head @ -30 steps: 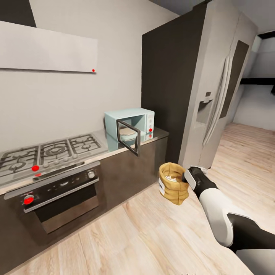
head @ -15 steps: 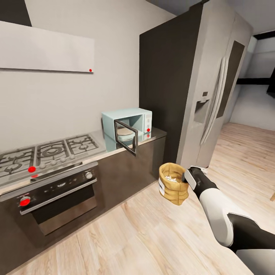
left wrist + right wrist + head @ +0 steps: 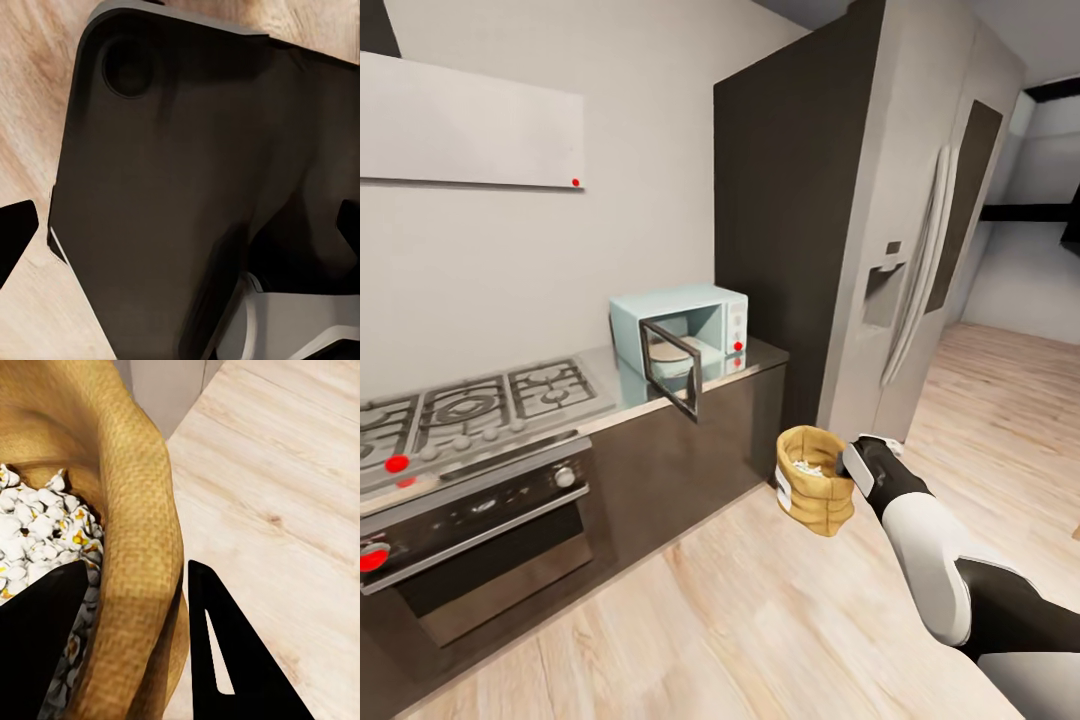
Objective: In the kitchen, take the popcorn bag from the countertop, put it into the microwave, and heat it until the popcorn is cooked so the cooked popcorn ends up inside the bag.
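Observation:
In the head view my right gripper (image 3: 848, 466) is shut on the rim of the golden-tan popcorn bag (image 3: 813, 482), held upright above the wooden floor. Whitish popcorn (image 3: 812, 467) shows in the bag's mouth. In the right wrist view the bag's wall (image 3: 142, 510) is pinched between my black fingers (image 3: 225, 652), with popcorn (image 3: 37, 532) inside. The mint-blue microwave (image 3: 710, 310) stands on the steel countertop (image 3: 760, 355), its dark door (image 3: 668, 370) swung open towards the room. In the left wrist view the left gripper (image 3: 180, 232) is open over the robot's own dark body.
A gas hob (image 3: 480, 400) and a black built-in oven (image 3: 470, 540) lie left of the microwave. A tall dark panel and a grey fridge (image 3: 920, 230) rise to its right. Light wooden floor (image 3: 740, 620) stretches between me and the cabinets.
The camera has moved, so the kitchen has slid left in the picture. The bag stays held in my right gripper at the same spot in view.

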Available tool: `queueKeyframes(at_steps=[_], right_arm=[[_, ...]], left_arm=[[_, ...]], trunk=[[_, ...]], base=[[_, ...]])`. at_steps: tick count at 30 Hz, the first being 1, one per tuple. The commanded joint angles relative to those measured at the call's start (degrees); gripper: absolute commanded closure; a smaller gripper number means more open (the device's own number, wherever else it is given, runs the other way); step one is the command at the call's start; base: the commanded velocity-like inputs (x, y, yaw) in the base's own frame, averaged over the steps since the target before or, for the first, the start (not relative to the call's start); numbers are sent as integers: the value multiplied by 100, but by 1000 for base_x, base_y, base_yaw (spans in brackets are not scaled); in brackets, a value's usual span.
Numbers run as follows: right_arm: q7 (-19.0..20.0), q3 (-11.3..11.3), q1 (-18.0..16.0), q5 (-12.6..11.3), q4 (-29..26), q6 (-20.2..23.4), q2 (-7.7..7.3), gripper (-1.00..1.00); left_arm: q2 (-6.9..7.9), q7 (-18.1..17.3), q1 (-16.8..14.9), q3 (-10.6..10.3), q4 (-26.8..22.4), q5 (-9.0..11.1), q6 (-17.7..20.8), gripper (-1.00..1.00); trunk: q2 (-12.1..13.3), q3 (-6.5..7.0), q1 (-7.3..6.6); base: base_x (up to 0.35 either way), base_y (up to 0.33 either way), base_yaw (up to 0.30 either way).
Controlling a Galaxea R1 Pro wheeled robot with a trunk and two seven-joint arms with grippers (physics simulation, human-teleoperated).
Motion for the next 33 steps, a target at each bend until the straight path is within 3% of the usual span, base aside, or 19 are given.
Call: queueKeyframes(at_steps=[1,33], right_arm=[[-31,-14,-2,-22,-10,18,4,100],[-34,-5,-2,-10,-17,101,11,100]], left_arm=[[-1,6,-1,2,-4,27,-6,-100],[-1,2,-1,2,-4,27,-6,-100]], trunk=[[-3,-6,3],[-3,-6,3]], base=[[241,-178,0],[240,-178,0]])
